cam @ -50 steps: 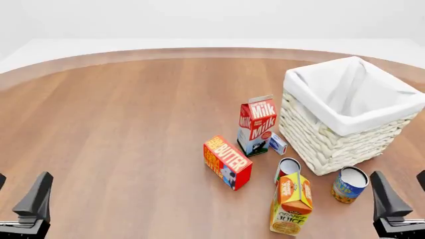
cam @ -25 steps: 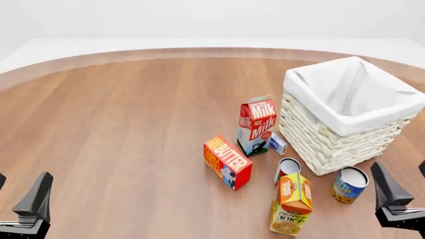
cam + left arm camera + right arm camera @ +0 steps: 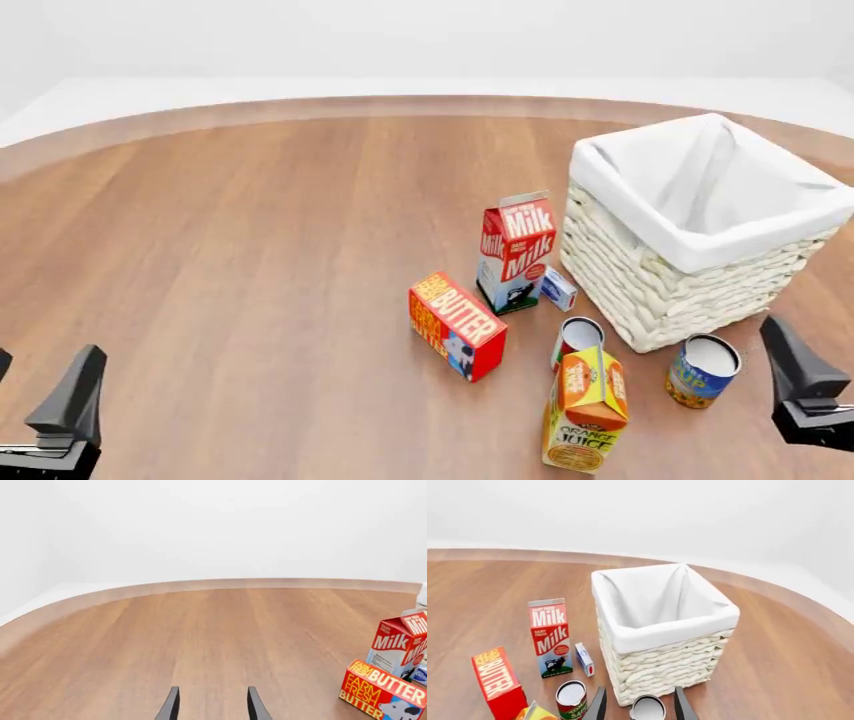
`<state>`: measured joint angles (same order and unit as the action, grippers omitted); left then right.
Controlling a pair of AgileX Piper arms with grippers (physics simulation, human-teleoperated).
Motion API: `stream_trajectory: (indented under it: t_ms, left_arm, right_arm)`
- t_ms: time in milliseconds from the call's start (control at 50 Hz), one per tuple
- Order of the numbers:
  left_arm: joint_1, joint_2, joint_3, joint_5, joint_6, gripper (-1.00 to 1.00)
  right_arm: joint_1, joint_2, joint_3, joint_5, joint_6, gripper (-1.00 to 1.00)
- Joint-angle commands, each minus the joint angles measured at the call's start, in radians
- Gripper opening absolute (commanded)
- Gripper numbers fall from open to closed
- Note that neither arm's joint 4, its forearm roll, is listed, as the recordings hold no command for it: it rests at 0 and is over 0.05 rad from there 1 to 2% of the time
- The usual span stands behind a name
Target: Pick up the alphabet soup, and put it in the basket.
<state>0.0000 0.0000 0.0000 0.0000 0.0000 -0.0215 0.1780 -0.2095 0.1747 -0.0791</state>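
The alphabet soup [image 3: 702, 370] is a small blue-labelled can standing upright on the table just in front of the basket [image 3: 701, 230], a large white wicker one with a cloth liner. My right gripper [image 3: 817, 345] hangs open to the right of the can, with only one finger inside the front view. In the right wrist view the can's silver top [image 3: 648, 708] shows low between the open fingers of the right gripper [image 3: 640, 690], with the basket [image 3: 660, 645] right behind it. My left gripper [image 3: 47, 352] is open and empty at the near left, far from the can, and the left gripper [image 3: 213, 690] faces bare table.
A milk carton [image 3: 515, 252], a small blue-white box [image 3: 558, 289], a butter box [image 3: 458, 326], a red-labelled can [image 3: 578, 340] and an orange juice carton [image 3: 587, 408] stand left of the soup. The table's curved far edge [image 3: 400, 105] runs across the back.
The right gripper has shifted to the right and a little forward in the front view, its outer finger now leaving the frame. The left arm and all objects have stayed put.
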Motion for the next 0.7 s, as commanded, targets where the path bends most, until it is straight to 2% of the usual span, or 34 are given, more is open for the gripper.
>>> stream_trajectory:
  t_ms: [20, 520, 700]
  left_arm:
    - [0.000, 0.000, 0.000, 0.000, 0.000, 1.00]
    - [0.000, 0.000, 0.000, 0.000, 0.000, 1.00]
    - [0.000, 0.000, 0.000, 0.000, 0.000, 1.00]
  right_arm:
    - [-0.013, -0.025, -0.033, 0.094, -0.009, 1.00]
    - [-0.045, 0.047, 0.027, 0.047, -0.027, 1.00]
    - [-0.060, 0.062, 0.045, 0.029, -0.015, 1.00]
